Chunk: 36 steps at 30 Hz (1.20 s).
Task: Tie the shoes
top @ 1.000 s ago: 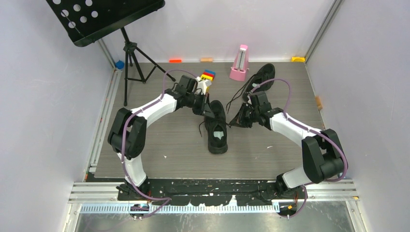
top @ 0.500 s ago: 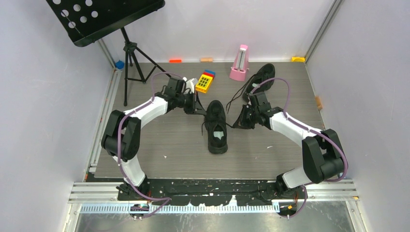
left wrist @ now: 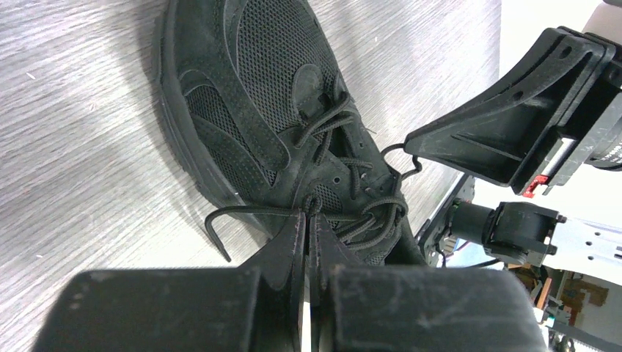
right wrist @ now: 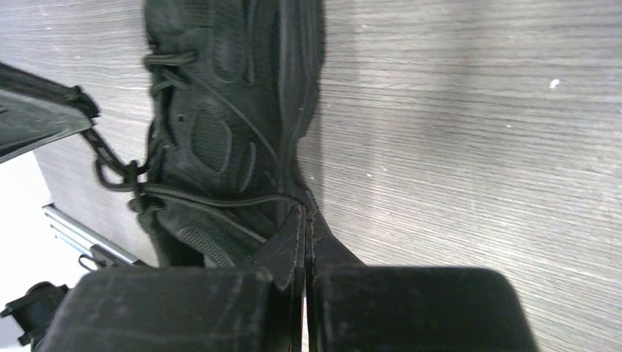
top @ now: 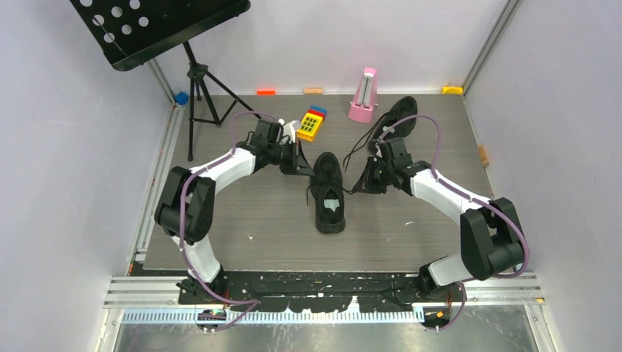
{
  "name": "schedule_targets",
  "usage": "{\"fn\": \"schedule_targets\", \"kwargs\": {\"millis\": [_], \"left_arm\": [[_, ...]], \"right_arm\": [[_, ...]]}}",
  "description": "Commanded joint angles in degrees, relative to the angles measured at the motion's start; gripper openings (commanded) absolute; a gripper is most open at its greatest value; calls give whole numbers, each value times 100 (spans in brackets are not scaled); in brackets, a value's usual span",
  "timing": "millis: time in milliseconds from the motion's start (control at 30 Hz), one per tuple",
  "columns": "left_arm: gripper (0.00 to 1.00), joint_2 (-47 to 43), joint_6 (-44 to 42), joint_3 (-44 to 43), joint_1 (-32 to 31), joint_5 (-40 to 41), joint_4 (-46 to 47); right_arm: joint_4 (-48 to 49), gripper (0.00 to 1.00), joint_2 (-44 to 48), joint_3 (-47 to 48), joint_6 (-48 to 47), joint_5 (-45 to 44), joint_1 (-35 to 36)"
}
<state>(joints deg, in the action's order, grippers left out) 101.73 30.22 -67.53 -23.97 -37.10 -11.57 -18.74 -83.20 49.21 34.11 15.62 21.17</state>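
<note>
One black shoe (top: 328,192) lies mid-table, toe away from me, pale patch on its insole. The second black shoe (top: 394,119) lies at the back right, laces loose. My left gripper (top: 306,169) is at the near shoe's left side, shut on a thin black lace (left wrist: 249,213) beside the eyelets of the shoe (left wrist: 249,95). My right gripper (top: 358,186) is at the shoe's right side, shut on the other lace (right wrist: 220,196), which runs taut across the shoe (right wrist: 220,95). Each gripper (left wrist: 311,211) (right wrist: 305,211) has its jaws pressed together.
A black music stand (top: 158,26) on a tripod (top: 202,95) stands at the back left. A pink metronome (top: 363,95) and a yellow toy with a red and blue end sit behind the shoes. Small coloured blocks (top: 266,92) line the back wall.
My left gripper has drawn back to the left from over the shoe's toe, uncovering the yellow toy, and pulled its lace out sideways. My right gripper has shifted only slightly.
</note>
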Motion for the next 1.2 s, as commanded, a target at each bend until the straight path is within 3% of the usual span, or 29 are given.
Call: {"fn": "schedule_targets", "kwargs": {"millis": [0, 267, 433, 800, 1033, 1167], "left_arm": [[0, -338, 119, -156, 15, -183, 328], [0, -446, 171, -234, -12, -245, 333], [6, -538, 160, -281, -20, -274, 332], [0, -212, 187, -711, -211, -299, 288], [0, -132, 192, -823, -235, -309, 272], [0, -107, 179, -833, -271, -322, 270]], "right_arm": [[449, 0, 350, 237, -134, 491, 19], [854, 0, 617, 195, -53, 831, 19], [1011, 0, 893, 71, -44, 847, 19], [1345, 0, 963, -14, 88, 1323, 19], [1164, 0, 1160, -283, 191, 1447, 18], [712, 5, 1216, -365, 25, 1118, 24]]}}
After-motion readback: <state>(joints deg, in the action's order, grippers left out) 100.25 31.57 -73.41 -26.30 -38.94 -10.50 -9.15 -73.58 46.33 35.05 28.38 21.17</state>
